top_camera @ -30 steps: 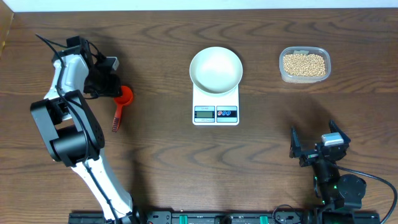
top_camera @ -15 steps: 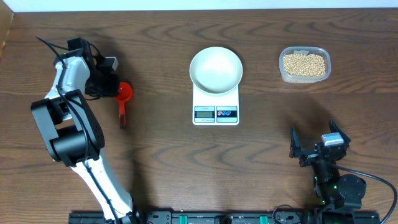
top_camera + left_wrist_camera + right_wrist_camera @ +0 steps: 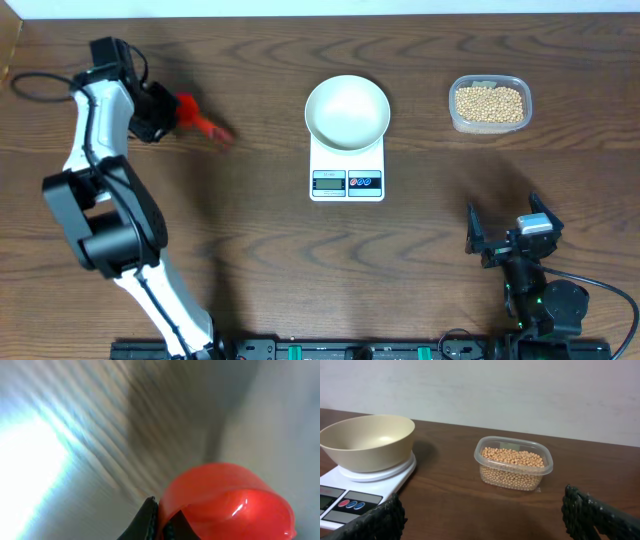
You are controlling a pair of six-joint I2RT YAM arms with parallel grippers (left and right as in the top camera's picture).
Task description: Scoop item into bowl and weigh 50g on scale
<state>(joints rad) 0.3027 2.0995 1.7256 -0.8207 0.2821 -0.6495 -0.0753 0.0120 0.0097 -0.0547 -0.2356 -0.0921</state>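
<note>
- Overhead, far right of the table [image 3: 260,250]: shows the beans [image 3: 489,103] lying together in a clear tub [image 3: 453,118], tan-yellow, filling it about to the rim.
- From the right wrist view, confirms the same: beans [image 3: 512,457] heaped inside the tub [image 3: 547,462], which stands on the bare wood, apart from everything else.
- Left of the tub, well apart: finds the bowl [image 3: 347,112], white, upright and empty, seated on the back part of the scale [image 3: 347,182].
- Leaves the scale's display and three round buttons uncovered at the front edge; reading too small to tell.
- Seen from the right wrist: bowl [image 3: 367,442] resting on the scale [image 3: 350,492], to the left of the tub.
- Far left, near the table's back edge: left gripper [image 3: 165,110] closed on a red scoop [image 3: 200,122], handle pointing right towards the bowl, all blurred.
- Left wrist view: shows the scoop [image 3: 225,500] close up, two dark fingertips [image 3: 149,516] pressed against its edge; no beans visible on it.
- Front right: right gripper [image 3: 505,222] raised near the table's front edge, jaws spread wide, holding and touching nothing.
- Right wrist view: puts its two dark fingers [image 3: 375,520] at the bottom corners, far apart.
</note>
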